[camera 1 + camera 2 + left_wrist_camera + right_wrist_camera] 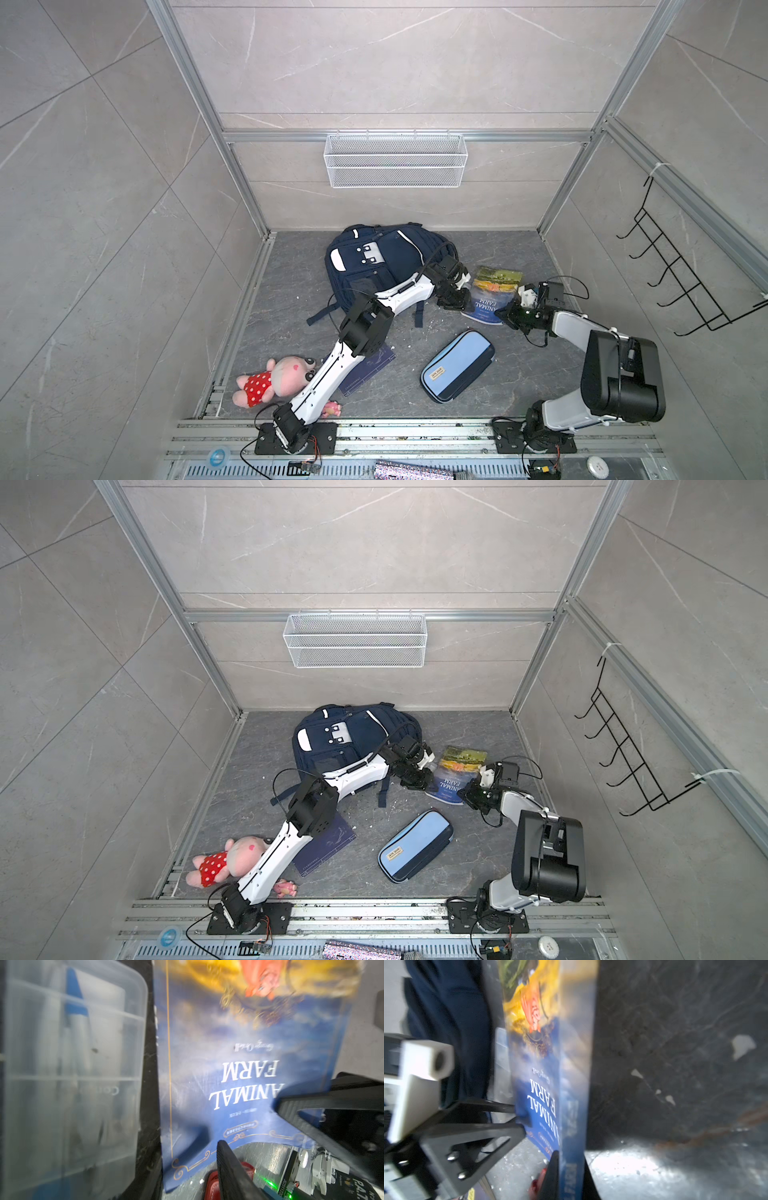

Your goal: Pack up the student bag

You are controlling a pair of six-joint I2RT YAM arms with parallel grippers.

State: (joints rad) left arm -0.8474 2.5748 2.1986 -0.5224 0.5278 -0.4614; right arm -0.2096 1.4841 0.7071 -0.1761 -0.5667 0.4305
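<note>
The right hand (pixel 510 309) is pressed together on the spine edge of the book (pixel 494 291), holding it tilted off the desk (pixel 399 399). The left hand (pixel 453 300) is half spread, fingertips against the book's opposite corner, with no clear clamp. Packing looks barely begun. The bag (pixel 382 257) lies at the back of the desk near the book, with a clear box (pixel 72 1084) between them. The pencil case (pixel 457 365), notebook (pixel 370 368) and toy (pixel 270 380) all lie outside it. Whether its zip is open I cannot tell.
</note>
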